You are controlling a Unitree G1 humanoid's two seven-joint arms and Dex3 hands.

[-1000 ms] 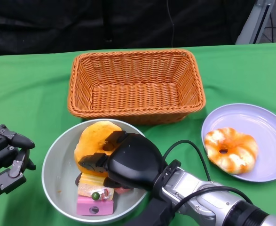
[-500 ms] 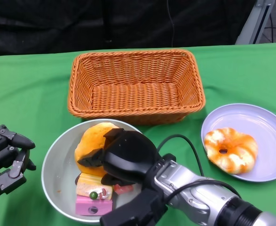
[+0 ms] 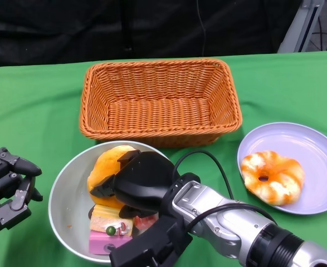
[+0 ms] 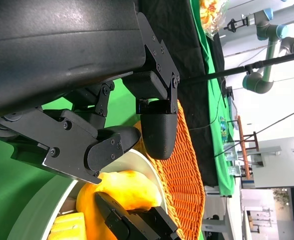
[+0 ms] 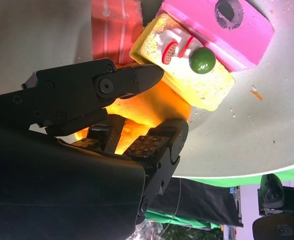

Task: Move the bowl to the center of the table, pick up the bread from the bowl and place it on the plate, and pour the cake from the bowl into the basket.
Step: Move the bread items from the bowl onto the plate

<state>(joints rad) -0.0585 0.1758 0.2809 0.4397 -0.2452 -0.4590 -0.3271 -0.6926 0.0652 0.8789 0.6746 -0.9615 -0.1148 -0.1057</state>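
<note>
The grey bowl sits at the table's front, left of centre. In it lie an orange bread and cake pieces, yellow and pink. My right hand reaches into the bowl for the bread, which still rests in the bowl. The right wrist view shows fingers open on both sides of the bread, next to the yellow cake. My left hand is closed just left of the bowl, holding nothing. Its fingers are closed together beside the bowl.
An empty wicker basket stands behind the bowl. At the right a lilac plate carries a glazed ring-shaped bread. A black cable loops up from my right forearm. Green cloth covers the table.
My right hand has turned a little in the bowl, closing around the orange bread. The left hand, bowl and plate have stayed put.
</note>
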